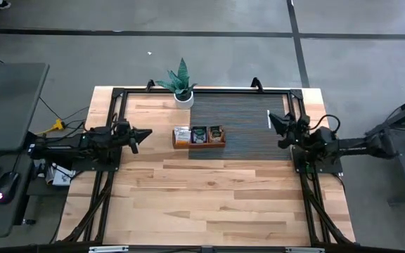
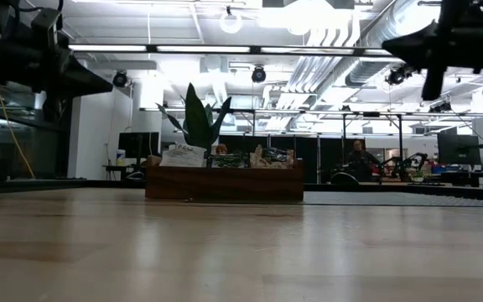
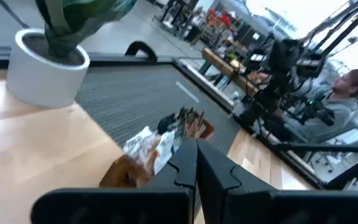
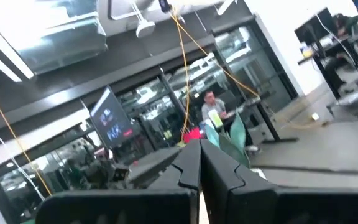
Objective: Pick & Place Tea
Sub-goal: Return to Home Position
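Observation:
The tea sachets (image 1: 199,133) stand upright in the three compartments of a brown wooden tray (image 1: 200,144). The tray rests on the left edge of a dark striped mat (image 1: 248,130). The low view shows their tops (image 2: 183,156) sticking above the tray wall (image 2: 225,183). My left gripper (image 1: 148,132) is shut and hangs level above the wood, left of the tray, pointing at it; its wrist view shows the sachets (image 3: 157,146) just past the fingertips (image 3: 196,149). My right gripper (image 1: 273,119) is shut above the mat's right part, tipped upward (image 4: 199,148).
A potted plant in a white pot (image 1: 182,90) stands at the far edge behind the tray. A small white strip (image 1: 268,118) lies on the mat near the right gripper. A black frame (image 1: 202,89) runs around the whole work area. Bare wood (image 1: 209,204) fills the near half.

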Controlling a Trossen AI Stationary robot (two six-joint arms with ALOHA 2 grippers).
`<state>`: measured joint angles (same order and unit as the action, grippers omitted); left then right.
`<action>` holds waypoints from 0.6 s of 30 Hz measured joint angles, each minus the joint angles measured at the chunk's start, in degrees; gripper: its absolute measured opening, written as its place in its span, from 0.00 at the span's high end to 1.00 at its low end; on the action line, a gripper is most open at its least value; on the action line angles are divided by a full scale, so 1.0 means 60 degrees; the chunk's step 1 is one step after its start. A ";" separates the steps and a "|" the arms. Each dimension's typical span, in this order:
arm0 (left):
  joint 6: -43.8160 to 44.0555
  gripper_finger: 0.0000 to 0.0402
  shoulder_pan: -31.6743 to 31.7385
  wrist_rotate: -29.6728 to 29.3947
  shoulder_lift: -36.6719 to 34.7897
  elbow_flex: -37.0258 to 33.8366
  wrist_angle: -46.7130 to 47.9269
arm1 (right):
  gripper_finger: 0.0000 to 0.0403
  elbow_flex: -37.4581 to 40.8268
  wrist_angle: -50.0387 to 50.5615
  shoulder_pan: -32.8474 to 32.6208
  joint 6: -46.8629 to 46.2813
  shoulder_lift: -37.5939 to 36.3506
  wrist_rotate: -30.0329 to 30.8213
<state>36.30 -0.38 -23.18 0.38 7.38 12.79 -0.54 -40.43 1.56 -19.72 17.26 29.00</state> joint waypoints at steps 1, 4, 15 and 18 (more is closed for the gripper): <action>-0.0026 1.00 0.0000 0.0003 0.0000 0.0000 -0.0117 | 1.00 0.0000 0.0792 0.0011 -0.0160 -0.0592 -0.0019; -0.0078 1.00 0.0000 -0.0024 -0.0007 -0.0014 -0.0089 | 1.00 0.0000 0.2960 0.0008 -0.0467 -0.2489 -0.0041; -0.1608 1.00 0.0208 -0.0310 0.0087 -0.0437 -0.0695 | 1.00 -0.0062 0.6139 0.0038 -0.1353 -0.2722 -0.0627; -0.2578 1.00 0.0188 -0.0469 0.0226 -0.0437 -0.0645 | 1.00 -0.0075 0.6253 0.0045 -0.0803 -0.2620 -0.1123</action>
<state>20.83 0.75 -26.00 1.74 4.75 8.92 -0.99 -2.91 1.83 -24.54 1.54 22.26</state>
